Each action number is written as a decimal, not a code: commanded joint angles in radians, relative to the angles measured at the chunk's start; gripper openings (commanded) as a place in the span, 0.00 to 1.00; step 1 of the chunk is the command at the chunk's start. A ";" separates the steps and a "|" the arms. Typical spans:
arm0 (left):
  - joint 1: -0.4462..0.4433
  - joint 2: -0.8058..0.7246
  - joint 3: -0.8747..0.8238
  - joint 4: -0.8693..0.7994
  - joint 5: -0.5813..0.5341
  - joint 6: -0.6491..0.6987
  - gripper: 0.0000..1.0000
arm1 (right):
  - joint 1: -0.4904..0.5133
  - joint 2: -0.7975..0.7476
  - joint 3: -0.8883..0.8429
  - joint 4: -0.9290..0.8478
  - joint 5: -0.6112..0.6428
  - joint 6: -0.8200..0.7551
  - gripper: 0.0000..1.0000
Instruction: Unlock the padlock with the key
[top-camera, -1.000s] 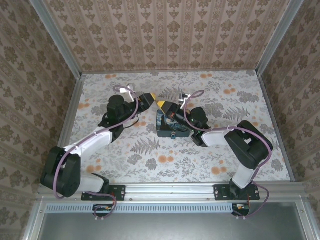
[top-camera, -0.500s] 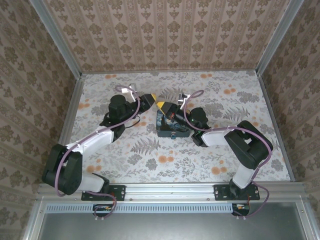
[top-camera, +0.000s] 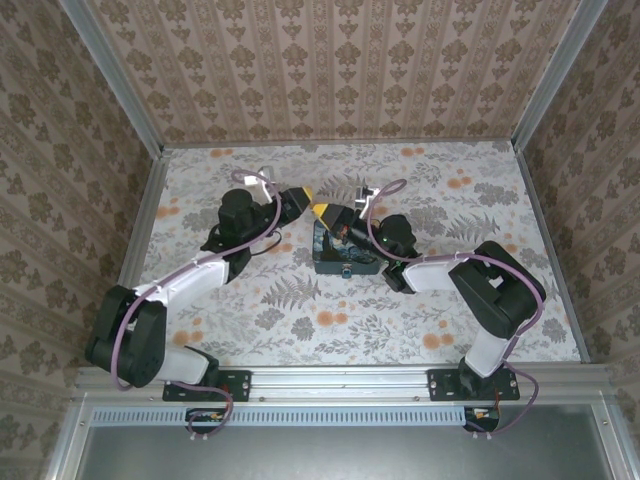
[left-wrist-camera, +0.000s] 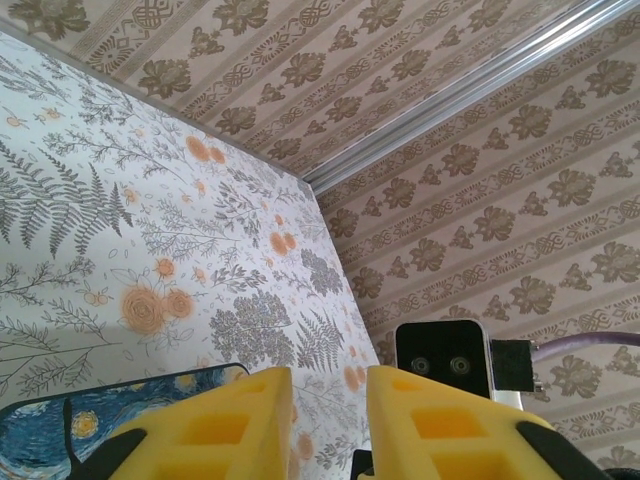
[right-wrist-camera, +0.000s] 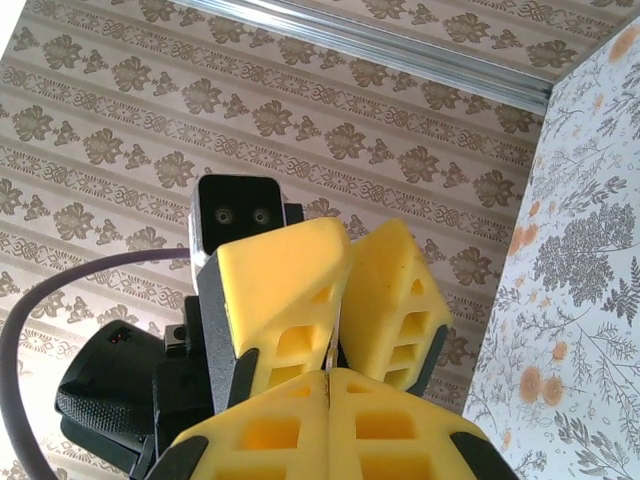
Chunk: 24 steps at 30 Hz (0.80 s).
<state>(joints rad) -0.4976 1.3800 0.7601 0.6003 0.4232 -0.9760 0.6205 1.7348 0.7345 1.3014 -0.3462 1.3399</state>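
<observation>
— Padlock (top-camera: 346, 268) check, starting at the grippers: how do the fingers stand?
— Left gripper (left-wrist-camera: 328, 382): yellow fingers apart, with a narrow gap and nothing seen in it. Right gripper (right-wrist-camera: 329, 385): fingers pressed together along a single seam. Whether the key sits in that seam cannot be told; it is too small to make out.
— Relation of the two grippers?
— Tip to tip, just beside each other, over the far left corner of the dark-blue swirl-print box (top-camera: 335, 262). In the right wrist view, the left gripper faces the camera just above the right gripper's closed tips.
— Position of the padlock?
— It shows as a small teal spot at the near edge of the box, on the side away from both gripper tips. The box rests on the floral table (top-camera: 450, 310), between the two arms.
</observation>
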 joint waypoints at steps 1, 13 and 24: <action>-0.006 0.008 0.030 0.039 0.014 0.000 0.23 | 0.009 0.016 0.031 0.031 -0.022 0.009 0.00; -0.006 0.005 0.039 0.030 0.023 0.011 0.00 | -0.001 -0.001 -0.006 0.027 -0.005 0.011 0.26; -0.012 -0.041 0.052 -0.016 0.025 0.037 0.00 | -0.054 -0.023 -0.026 0.026 0.050 0.013 0.55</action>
<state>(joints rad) -0.5034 1.3792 0.7807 0.5991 0.4343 -0.9680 0.5652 1.7287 0.6842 1.2949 -0.3206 1.3495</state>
